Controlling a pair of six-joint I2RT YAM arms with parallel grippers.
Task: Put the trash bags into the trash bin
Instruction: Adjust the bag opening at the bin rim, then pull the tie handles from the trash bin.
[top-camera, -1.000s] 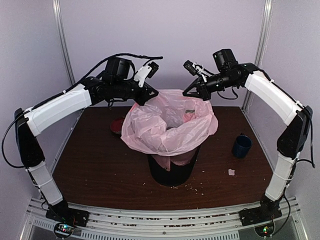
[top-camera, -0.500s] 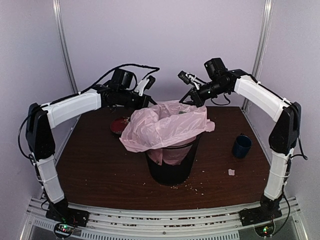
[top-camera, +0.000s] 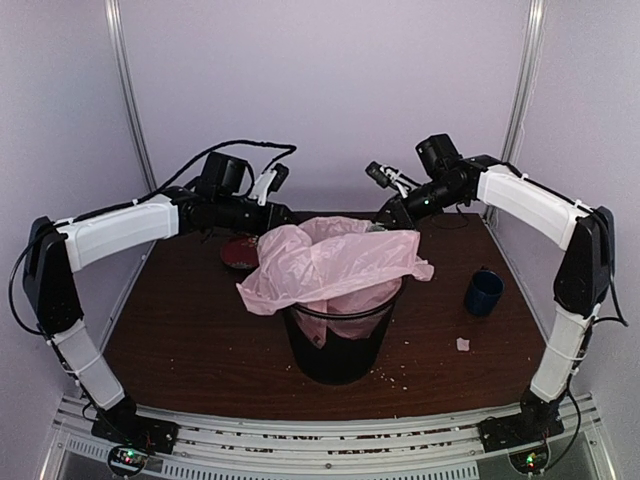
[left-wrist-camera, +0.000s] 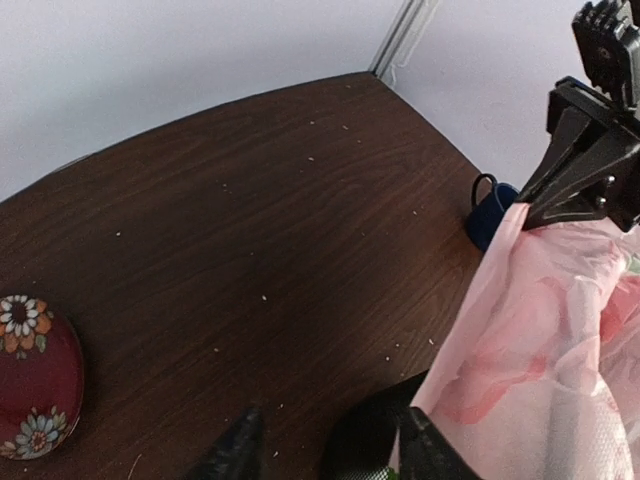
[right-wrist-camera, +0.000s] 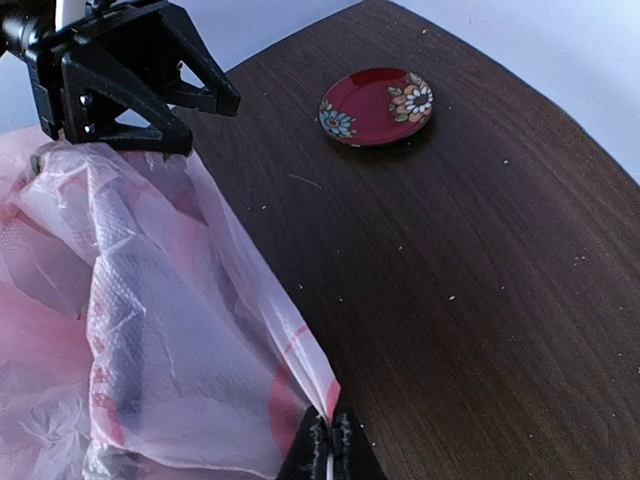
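The dark wooden table (top-camera: 200, 340) is stretching out beneath both pincers, and the big pale-pink trash bag (top-camera: 330, 265) is billowing between them, heaped over the mouth of the black mesh trash bin (top-camera: 335, 355) that is standing directly below. Part of the bag is hanging down inside, but most of it is bunching above the rim and spilling over the sides. The right pincer (right-wrist-camera: 330, 440) is pinching a fold of the bag's edge tightly at its fingertips. The left pincer (left-wrist-camera: 330, 430) is hovering with its jaws apart and nothing between them, the pink film lying just beside one finger. To my eye the job now is seating the bag. The right pincer should be carrying its fold down and inward toward the bin's mouth, not outward, while the left is pressing the mound down into the middle or taking a fresh hold on the far edge. It needs to go gently, since the film looks thin enough to snag and the bin light enough to tip. The flowered red plate (right-wrist-camera: 377, 105) is lying beyond the left pincer, the blue mug (top-camera: 484, 292) is standing near the right arm, and crumbs (top-camera: 385, 377) are scattered below. No brand, label or writing is showing anywhere.
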